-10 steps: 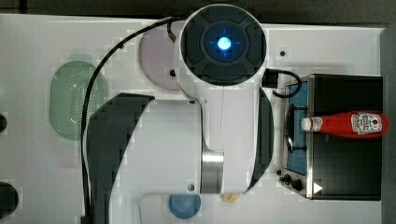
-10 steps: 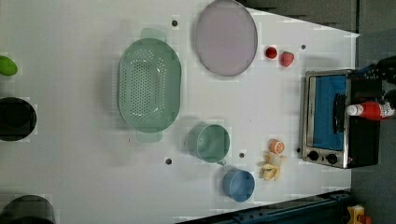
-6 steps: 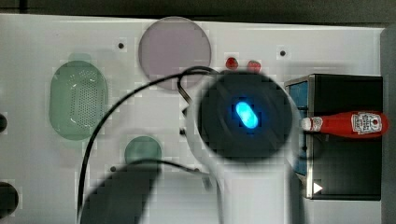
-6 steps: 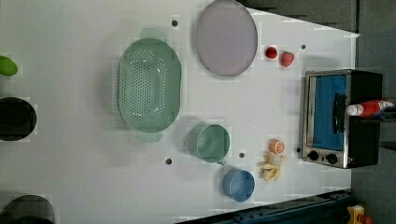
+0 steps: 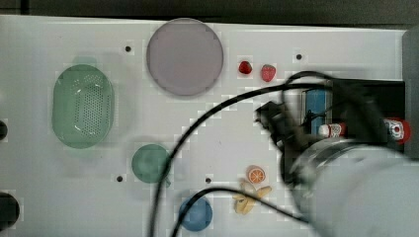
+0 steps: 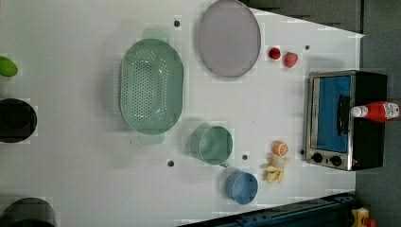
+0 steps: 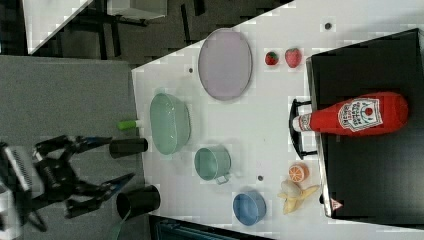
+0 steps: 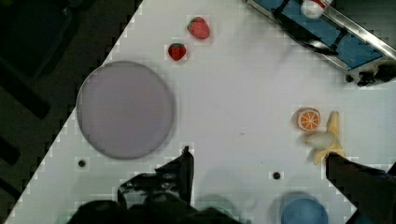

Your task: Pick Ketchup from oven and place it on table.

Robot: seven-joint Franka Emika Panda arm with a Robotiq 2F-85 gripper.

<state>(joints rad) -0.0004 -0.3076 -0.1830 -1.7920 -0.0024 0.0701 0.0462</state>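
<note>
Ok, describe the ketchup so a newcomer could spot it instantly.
Find the black toaster oven at the table's end. Lying on its roof is the Ketchup, white cap overhanging the door handle: far longer than the two red strawberries nearby.

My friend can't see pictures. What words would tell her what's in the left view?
A red Ketchup bottle lies on top of a black oven at the left view's right edge of a white table. Also on the table: a green colander, grey plate, green cup, blue cup, two strawberries and toy fruit.
</note>
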